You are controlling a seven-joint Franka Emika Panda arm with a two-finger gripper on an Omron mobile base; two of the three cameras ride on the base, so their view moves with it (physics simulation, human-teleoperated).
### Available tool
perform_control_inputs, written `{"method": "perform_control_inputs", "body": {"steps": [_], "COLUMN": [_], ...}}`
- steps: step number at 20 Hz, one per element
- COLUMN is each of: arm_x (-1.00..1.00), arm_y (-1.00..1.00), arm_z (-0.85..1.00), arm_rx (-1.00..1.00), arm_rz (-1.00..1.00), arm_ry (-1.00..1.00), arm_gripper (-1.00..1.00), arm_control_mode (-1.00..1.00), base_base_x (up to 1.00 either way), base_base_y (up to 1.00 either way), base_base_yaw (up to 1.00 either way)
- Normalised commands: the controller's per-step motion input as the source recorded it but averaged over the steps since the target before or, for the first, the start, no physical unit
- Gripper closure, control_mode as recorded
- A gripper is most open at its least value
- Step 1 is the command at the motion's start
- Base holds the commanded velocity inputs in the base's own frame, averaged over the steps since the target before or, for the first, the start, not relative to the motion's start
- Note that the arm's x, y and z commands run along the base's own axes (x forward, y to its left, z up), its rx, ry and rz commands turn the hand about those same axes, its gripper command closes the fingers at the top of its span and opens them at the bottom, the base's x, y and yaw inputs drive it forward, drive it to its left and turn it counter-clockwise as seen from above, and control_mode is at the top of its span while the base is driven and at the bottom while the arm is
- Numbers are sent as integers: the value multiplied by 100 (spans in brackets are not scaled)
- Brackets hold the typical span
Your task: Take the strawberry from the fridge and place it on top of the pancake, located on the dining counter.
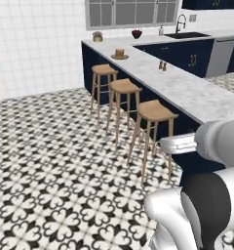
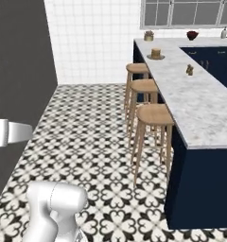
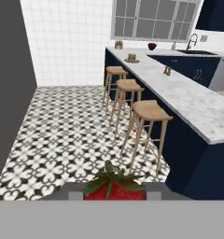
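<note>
My pincer (image 3: pixel 115 195) is pressed in on the strawberry (image 3: pixel 115 187), whose red flesh and green leafy crown sit between the two grey finger tips at the foot of the hand view, carried above the patterned black-and-white floor (image 1: pixel 55 161). The fruit is out of the fridge and in my grip, so the fetching half of the job looks finished and the carry across the kitchen is the step in hand. Ahead and to the right runs the dining surface (image 1: pixel 187 90), a long white-grey marbled top on a navy base, with three wooden stools (image 1: pixel 155 114) lined along its near side. The pancake (image 1: pixel 119 52), a small tan stack on a shallow plate (image 2: pixel 156 57), waits near the far end of that surface, well apart from the strawberry. A small pair of shakers (image 1: pixel 162 65) stands between me and the plate, nearer the middle of the top, and a dark red bowl (image 3: pixel 152 46) and a small tan pot (image 2: pixel 148 35) sit beyond the plate by the window (image 3: pixel 153 19). The sink and tap (image 1: pixel 181 24) belong to the other counter at the back. As I judge it, the next move calls for driving closer along the stools, lifting the fruit above the marbled top, centring it over the stack and only then letting go, since a rounded berry released off-centre could roll off the pancake.
</note>
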Motion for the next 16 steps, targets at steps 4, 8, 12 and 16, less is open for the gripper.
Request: {"method": "perform_control_inputs", "body": {"steps": [4, 8, 12, 16], "arm_x": [0, 0, 0, 0], "arm_y": [0, 0, 0, 0], "arm_z": [0, 0, 0, 0], "arm_rx": [0, 0, 0, 0], "arm_rz": [0, 0, 0, 0], "arm_ry": [0, 0, 0, 0], "arm_gripper": [100, 100, 100, 100], "arm_control_mode": [100, 100, 100, 100], "base_base_x": [75, 100, 100, 100], "base_base_y": [97, 99, 73, 45], "base_base_yaw": [-28, -23, -12, -15]}}
